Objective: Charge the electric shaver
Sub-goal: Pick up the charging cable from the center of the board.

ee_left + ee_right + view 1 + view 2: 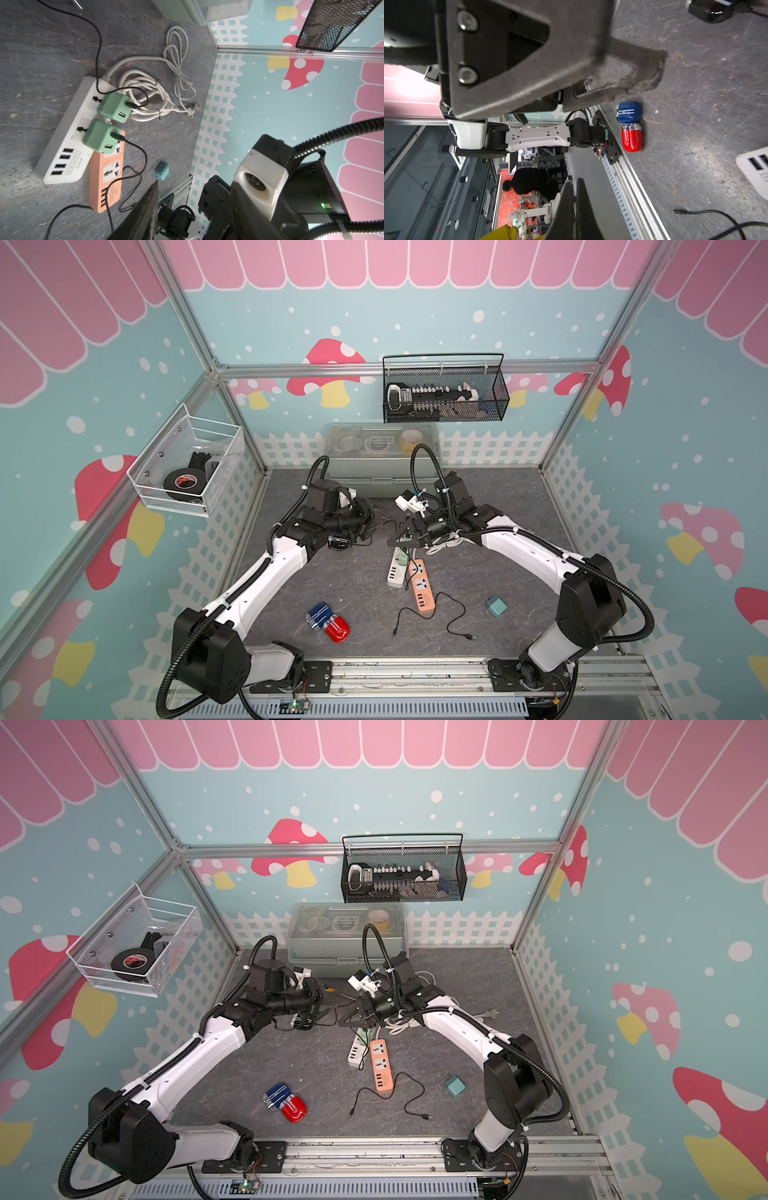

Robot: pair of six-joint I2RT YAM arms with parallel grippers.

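While the black shaver [340, 542] lies on the table [353, 585] just beside the left gripper [366, 521], whose spread cannot be told, the right gripper [395, 544] hangs by the white power strip [395, 576], fingers pressed together. The left wrist view shows two green chargers [114, 108] plugged into that strip, a black cable [129, 104] in each. The right wrist view catches the black shaver [711, 9] at its edge, apart from a blue shaver [629, 111] and red shaver [632, 138] lying against each other.
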